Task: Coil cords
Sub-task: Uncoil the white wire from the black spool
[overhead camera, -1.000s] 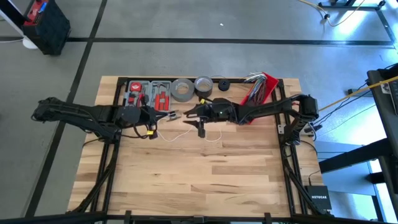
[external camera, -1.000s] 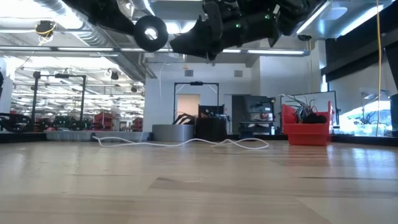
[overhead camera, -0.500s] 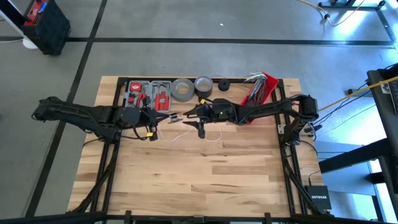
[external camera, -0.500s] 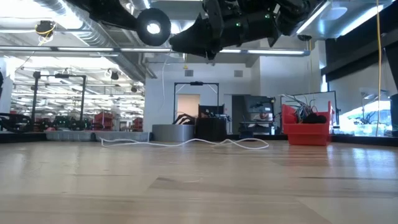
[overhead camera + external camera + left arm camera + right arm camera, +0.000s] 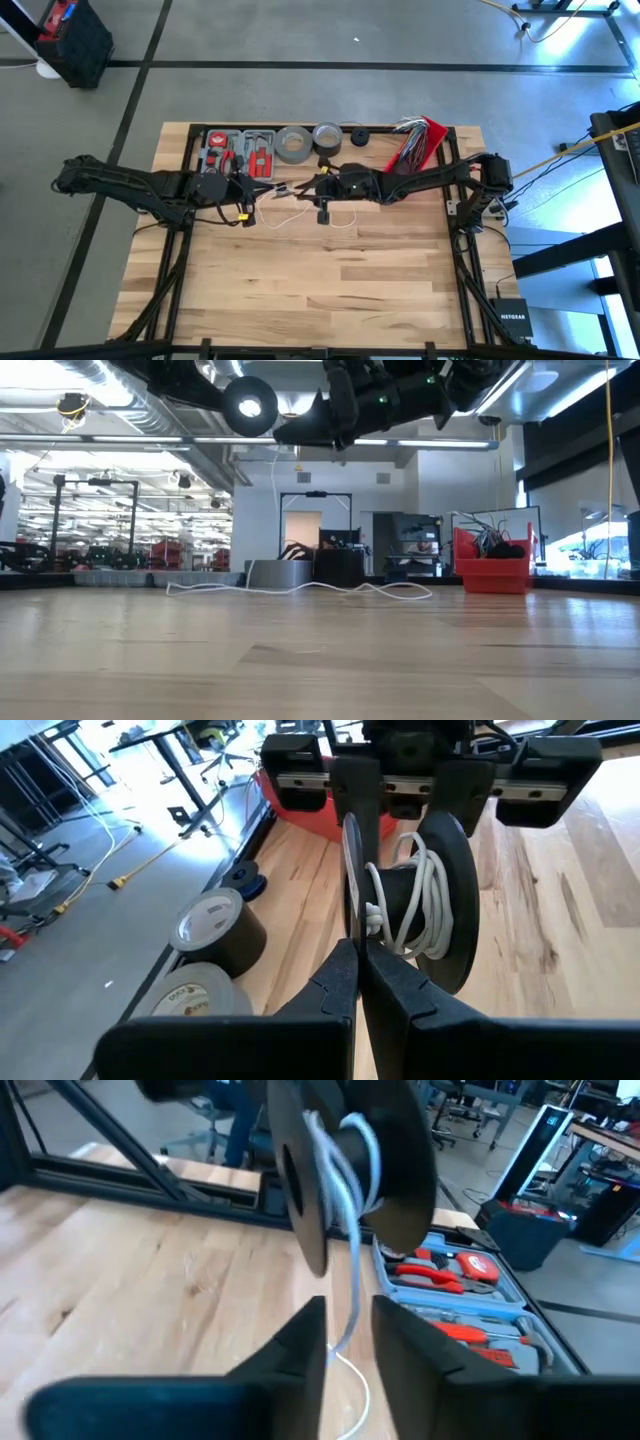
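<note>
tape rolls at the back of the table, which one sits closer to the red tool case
The larger grey tape roll: it lies right beside the tool case, while the smaller roll sits on its far side.

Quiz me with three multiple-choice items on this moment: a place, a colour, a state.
1. Where does the loose run of the white cord lie?
A. on the wooden table
B. in a red bin
C. on the floor

2. What colour is the cord wound on the black spool?
A. yellow
B. white
C. red

3. How is the left gripper?
A. wide open
B. lying on the table
C. shut on the spool's edge

Answers: 1 A, the low view shows it snaking across the wood. 2 B, both wrist views show white turns. 3 C, its fingers meet at one disc.
</note>
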### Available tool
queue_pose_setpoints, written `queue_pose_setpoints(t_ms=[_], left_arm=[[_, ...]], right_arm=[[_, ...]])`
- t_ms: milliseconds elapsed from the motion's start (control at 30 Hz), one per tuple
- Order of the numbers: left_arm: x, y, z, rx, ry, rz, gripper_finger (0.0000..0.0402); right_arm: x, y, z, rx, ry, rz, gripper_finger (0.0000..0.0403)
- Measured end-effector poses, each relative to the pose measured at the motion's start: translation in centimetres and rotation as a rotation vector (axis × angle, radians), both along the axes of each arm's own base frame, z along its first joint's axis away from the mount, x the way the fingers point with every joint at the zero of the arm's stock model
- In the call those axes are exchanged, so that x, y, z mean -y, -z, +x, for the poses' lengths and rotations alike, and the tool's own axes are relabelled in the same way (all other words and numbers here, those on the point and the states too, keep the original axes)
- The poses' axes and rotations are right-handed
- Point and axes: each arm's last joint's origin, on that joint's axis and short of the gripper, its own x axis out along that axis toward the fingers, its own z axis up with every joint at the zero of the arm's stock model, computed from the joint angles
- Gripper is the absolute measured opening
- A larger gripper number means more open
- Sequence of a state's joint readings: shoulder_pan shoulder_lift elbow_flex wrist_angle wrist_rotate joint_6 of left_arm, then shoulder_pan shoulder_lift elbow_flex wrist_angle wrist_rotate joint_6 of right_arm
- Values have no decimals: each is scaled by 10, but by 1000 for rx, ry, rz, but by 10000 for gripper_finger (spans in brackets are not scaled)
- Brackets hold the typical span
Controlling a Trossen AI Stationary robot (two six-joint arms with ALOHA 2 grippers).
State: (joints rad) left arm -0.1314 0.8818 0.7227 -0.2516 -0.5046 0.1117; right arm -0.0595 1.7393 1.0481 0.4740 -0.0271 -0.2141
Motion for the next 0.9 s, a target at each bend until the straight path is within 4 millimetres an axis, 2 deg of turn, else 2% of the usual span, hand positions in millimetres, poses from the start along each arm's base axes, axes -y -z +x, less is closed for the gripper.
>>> queue_pose_setpoints(t_ms=[233,367,533,900], left_arm=[[0,0,0,-3,1,3,2],[0,2,-1,-26,0,5,2],[-1,6,-3,-72,-13,23,2],[-9,-1,0,23,-110,-4,2]], right_arm=[[2,1,0,-10,67,-65,9],[-2,-2,-1,-7,111,-87,15],[-16,-19,-7,37,165,-143,7],[-54,-33,-7,181,8,-188,3]])
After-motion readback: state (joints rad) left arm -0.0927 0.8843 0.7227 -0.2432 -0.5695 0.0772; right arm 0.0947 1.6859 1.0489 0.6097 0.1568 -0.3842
